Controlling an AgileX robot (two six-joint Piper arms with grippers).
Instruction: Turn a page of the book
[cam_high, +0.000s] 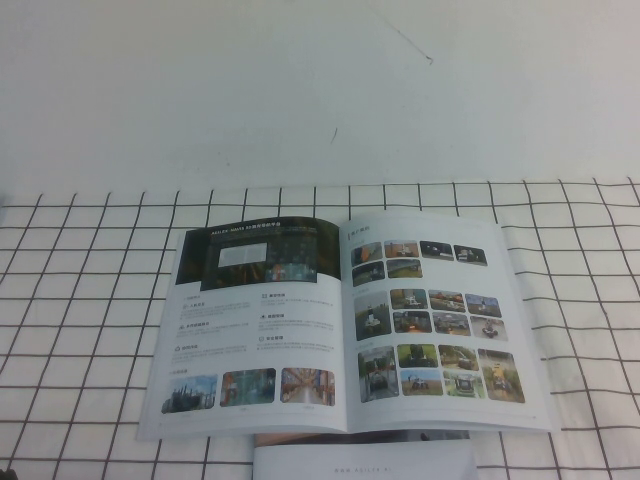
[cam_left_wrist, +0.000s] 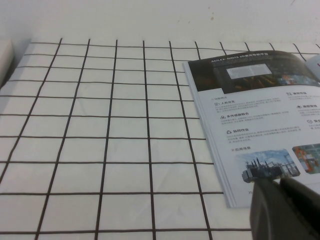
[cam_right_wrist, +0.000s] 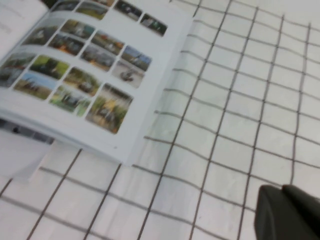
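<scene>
Low at the edge of the left wrist view, the left gripper (cam_left_wrist: 280, 207) shows only as dark finger ends hanging just off the near left corner of the book (cam_high: 345, 325); they seem to lie close together, but I cannot tell whether the jaws are open or closed. It holds nothing. The right gripper (cam_right_wrist: 290, 215) is a dark blur in its own wrist view, above bare cloth well to the right of the book's right edge, and its jaw state cannot be told either. Neither gripper appears in the high view.

Outward from them, the book lies open and flat on the checked tablecloth (cam_high: 80, 300), spine running away from the robot. Its left-hand leaf is the page (cam_high: 255, 320), showing its face with the dark banner at the top and three photos along the bottom. The right-hand sheet (cam_high: 440, 320) carries a grid of many small photos. A smaller white booklet (cam_high: 365, 462) lies partly under the book's near edge.

Judging from how things lie, the page looks already turned over to the left, so little remains. The risks from here: the glossy leaf sits slightly bowed near the spine and could spring back if nothing presses it flat; the left gripper, so near the corner, could catch the stacked page edges (cam_left_wrist: 227, 192) and lift several leaves or drag the thin book across the cloth.
</scene>
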